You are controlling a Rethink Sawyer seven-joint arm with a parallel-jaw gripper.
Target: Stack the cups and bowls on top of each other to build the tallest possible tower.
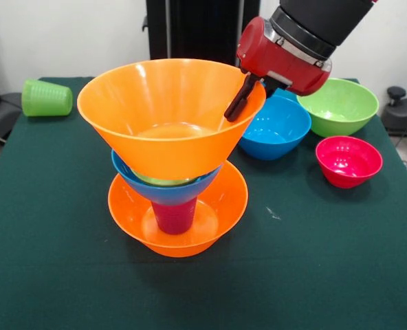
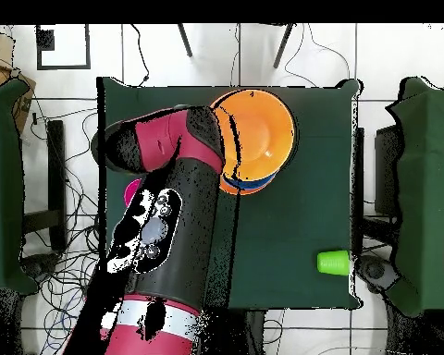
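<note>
The tower stands mid-table: an orange bowl (image 1: 178, 213) at the bottom holds an upturned purple-magenta cup (image 1: 174, 216). On the cup rests a blue bowl (image 1: 163, 192) with something lime green inside it. My gripper holds a large orange bowl (image 1: 170, 120) (image 2: 258, 134) above these, slightly tilted. My gripper (image 1: 235, 108) is at that top bowl's right rim, reaching down against its wall. In the overhead view the arm hides the gripper. A light green cup (image 1: 47, 97) (image 2: 333, 263) lies on its side at the far left corner.
Right of the tower stand a loose blue bowl (image 1: 276, 127), a lime green bowl (image 1: 337, 106) and a small red-pink bowl (image 1: 348, 160). The dark green table cloth (image 1: 66, 261) spreads open in front of the tower.
</note>
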